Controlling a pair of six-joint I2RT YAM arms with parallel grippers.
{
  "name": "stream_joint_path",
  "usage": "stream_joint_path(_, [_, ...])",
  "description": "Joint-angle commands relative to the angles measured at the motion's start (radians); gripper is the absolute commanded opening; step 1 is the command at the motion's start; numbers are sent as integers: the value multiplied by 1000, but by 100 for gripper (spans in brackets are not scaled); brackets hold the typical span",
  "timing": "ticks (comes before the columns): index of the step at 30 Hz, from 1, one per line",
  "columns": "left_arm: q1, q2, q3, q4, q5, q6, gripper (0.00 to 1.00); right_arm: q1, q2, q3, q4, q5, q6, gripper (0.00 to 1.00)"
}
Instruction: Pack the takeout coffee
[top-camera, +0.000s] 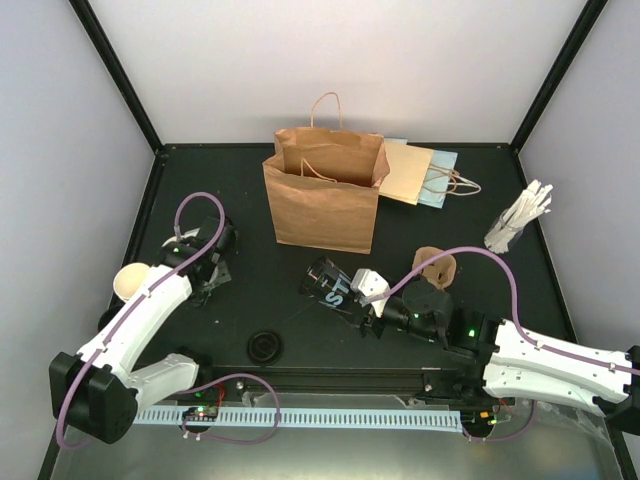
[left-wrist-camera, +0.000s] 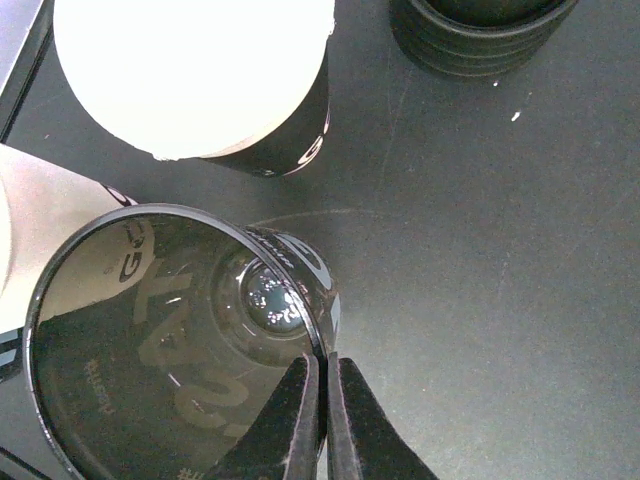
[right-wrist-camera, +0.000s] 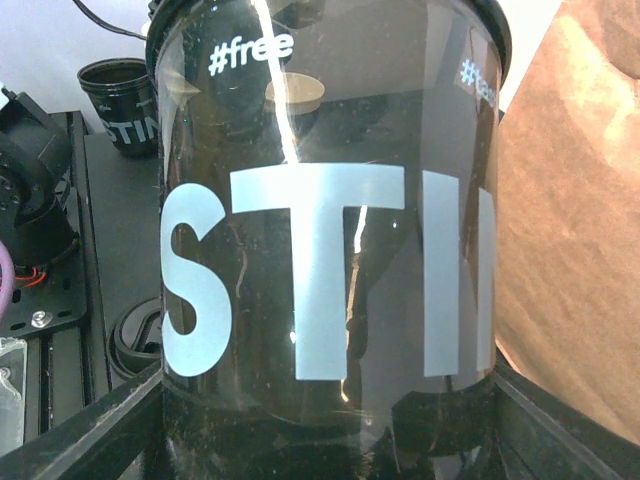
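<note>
A takeout coffee cup (left-wrist-camera: 190, 70) with a cream-white round top and a black side stands at the far left (top-camera: 130, 281). Just beside it my left gripper (left-wrist-camera: 325, 365) (top-camera: 208, 274) is shut on the rim of a dark glossy cup (left-wrist-camera: 170, 340), one finger inside and one outside. My right gripper (right-wrist-camera: 330, 410) (top-camera: 360, 298) is shut round a second dark glossy cup (right-wrist-camera: 330, 220) with pale "STI" lettering. That cup is tilted on its side above the table's middle (top-camera: 330, 283), its mouth towards the left.
An open brown paper bag (top-camera: 322, 195) stands at the back centre, and a smaller bag (top-camera: 418, 173) lies flat to its right. A brown pulp carrier (top-camera: 436, 268) sits by the right arm. White sticks (top-camera: 520, 218) stand far right. Black lids (left-wrist-camera: 480, 30) (top-camera: 265, 346) lie near the front.
</note>
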Motion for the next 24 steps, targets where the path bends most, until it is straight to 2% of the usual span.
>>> stream_joint_path(1, [-4,-1,-26,65,-16,-38,3,4,-11,-9,35,5,18,76])
stream_joint_path(6, [-4,14,-46,84,-4,-38,6,4,-11,-6,35,7,16,76])
stream_joint_path(10, [-4,18,-32,59,-17,-52,28,4,-8,-7,35,9,16,76])
stream_joint_path(14, [-4,-7,0,52,24,-24,43,4,-4,-6,38,6,16,76])
stream_joint_path(24, [-4,-101,107,-44,145,38,44,3,16,-9,57,0,21,76])
